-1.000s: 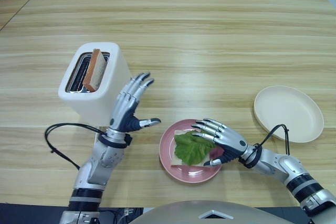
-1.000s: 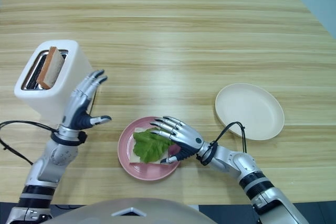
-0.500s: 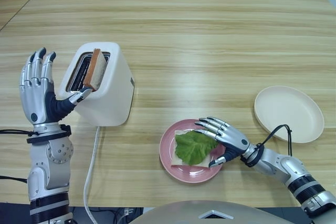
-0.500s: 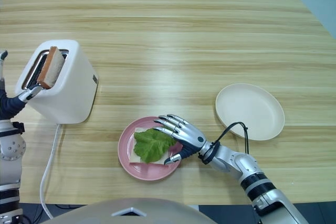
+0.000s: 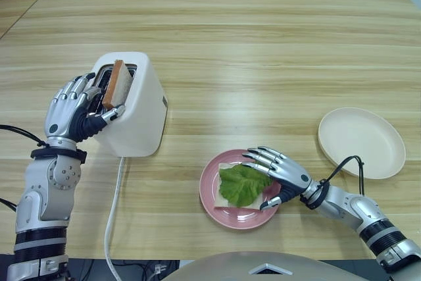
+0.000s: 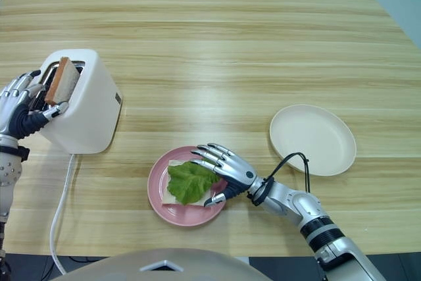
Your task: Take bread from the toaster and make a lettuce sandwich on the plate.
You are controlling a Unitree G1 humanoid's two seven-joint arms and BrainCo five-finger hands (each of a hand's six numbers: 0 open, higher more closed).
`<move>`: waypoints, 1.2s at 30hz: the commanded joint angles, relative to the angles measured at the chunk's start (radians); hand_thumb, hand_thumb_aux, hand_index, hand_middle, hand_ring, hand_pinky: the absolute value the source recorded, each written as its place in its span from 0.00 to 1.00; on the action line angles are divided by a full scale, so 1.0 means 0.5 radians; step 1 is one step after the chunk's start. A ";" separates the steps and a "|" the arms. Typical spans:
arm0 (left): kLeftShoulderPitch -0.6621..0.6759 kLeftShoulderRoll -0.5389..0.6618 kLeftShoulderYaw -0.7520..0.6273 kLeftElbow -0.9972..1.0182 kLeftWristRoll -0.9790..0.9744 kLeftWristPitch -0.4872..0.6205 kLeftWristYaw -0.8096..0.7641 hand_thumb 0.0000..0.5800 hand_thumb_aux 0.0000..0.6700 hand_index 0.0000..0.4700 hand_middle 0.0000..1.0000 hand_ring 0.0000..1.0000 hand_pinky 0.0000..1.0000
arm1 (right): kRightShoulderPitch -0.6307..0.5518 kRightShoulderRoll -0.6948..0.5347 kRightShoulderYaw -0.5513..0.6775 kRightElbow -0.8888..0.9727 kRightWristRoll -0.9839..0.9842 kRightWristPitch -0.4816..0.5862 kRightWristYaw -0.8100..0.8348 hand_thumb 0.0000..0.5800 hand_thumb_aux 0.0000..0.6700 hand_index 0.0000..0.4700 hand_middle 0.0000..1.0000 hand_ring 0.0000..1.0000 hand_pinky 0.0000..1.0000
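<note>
Against the left hand [image 5: 69,106], toaster [image 5: 141,110] with bread [image 5: 120,85] in its slot: hand has moved sideways to beside the slice, so the pull comes next; grip not confirmable. Under the right hand [image 5: 283,176], plate [image 5: 205,195], bottom slice [image 5: 227,204], lettuce [image 5: 238,185]; fingers [image 5: 262,156] spread, holding nothing, unmoved.

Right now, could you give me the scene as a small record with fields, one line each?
toaster: white, at left, one bread slice standing in its slot
left hand: at the toaster top, beside the bread slice
pink plate: holds a second slice with lettuce on top
right hand: open, over the pink plate's right side, at the lettuce edge
cream plate: at far right
</note>
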 commanded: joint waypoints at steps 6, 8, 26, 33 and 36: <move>-0.182 -0.024 -0.167 0.125 -0.089 -0.104 0.033 0.99 0.91 0.91 0.00 0.00 0.00 | 0.062 0.029 0.036 0.034 -0.019 0.021 -0.006 0.00 0.00 0.00 0.00 0.00 0.00; -0.199 -0.022 -0.176 0.156 -0.087 -0.115 0.090 1.00 1.00 1.00 0.09 0.09 0.09 | 0.075 0.031 0.035 0.045 -0.020 0.028 -0.018 0.00 0.00 0.00 0.00 0.00 0.00; -0.311 -0.513 -0.301 -0.241 -0.869 -0.806 0.760 1.00 1.00 1.00 1.00 1.00 1.00 | 0.040 0.116 -0.100 0.025 -0.079 0.162 -0.541 0.00 0.00 0.00 0.00 0.00 0.00; 0.122 -0.643 -0.844 -0.429 -1.576 -0.733 -0.081 1.00 1.00 1.00 1.00 1.00 1.00 | 0.127 0.057 -0.304 -0.184 0.451 -0.188 -0.467 0.00 0.00 0.00 0.00 0.00 0.00; 0.231 -0.712 -1.009 -0.423 -1.627 -0.661 -0.303 1.00 1.00 1.00 1.00 1.00 1.00 | 0.179 0.020 -0.425 -0.217 0.624 -0.286 -0.384 0.00 0.00 0.00 0.00 0.00 0.00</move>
